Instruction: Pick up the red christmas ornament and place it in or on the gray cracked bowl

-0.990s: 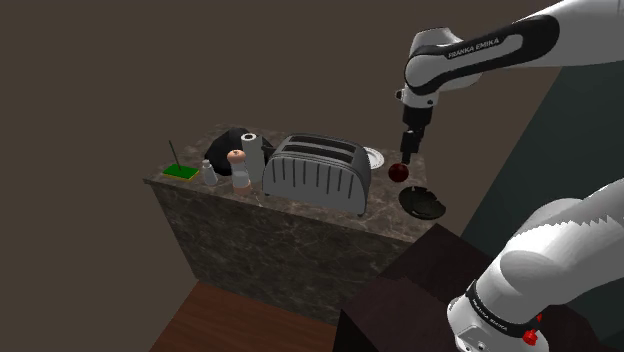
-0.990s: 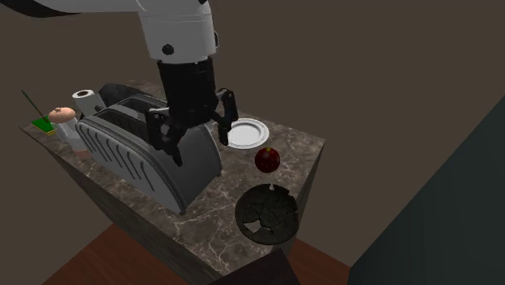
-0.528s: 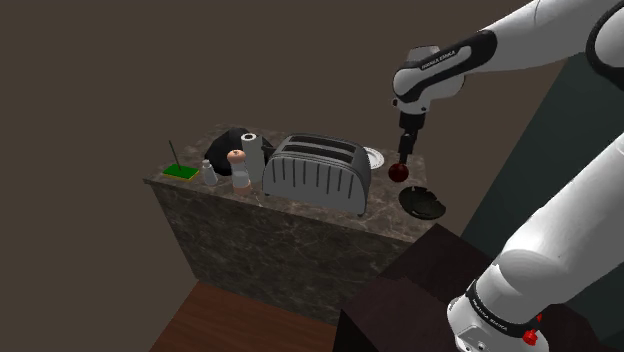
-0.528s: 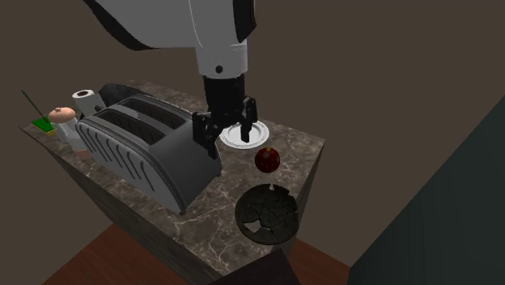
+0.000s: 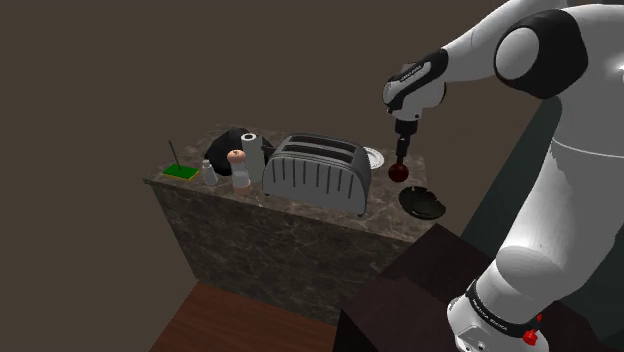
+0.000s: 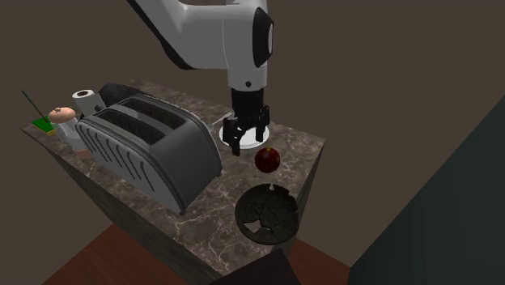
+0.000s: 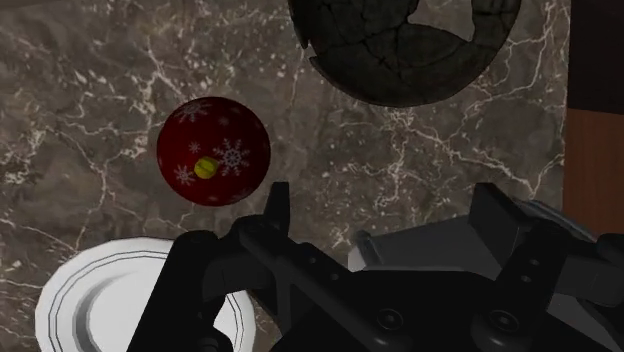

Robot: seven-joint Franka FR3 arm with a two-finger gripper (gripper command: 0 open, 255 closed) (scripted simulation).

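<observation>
Now, with the fingers (image 7: 278, 205) spread and empty over the plate (image 7: 90, 300), shift sideways to straddle the ornament (image 7: 213, 150), resting on the worktop (image 7: 90, 110) between plate and bowl (image 6: 267, 215), then descend and close across its middle.

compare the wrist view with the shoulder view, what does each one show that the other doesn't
Wrist, not shoulder: white snowflakes and a yellow-green cap on the red ornament, and the cracks and gaps in the dark bowl.
Shoulder, not wrist: the whole toaster and the paper roll further along the counter.
Both: red ornament, dark bowl, white plate and marble counter, with the ornament lying between plate and bowl.
</observation>
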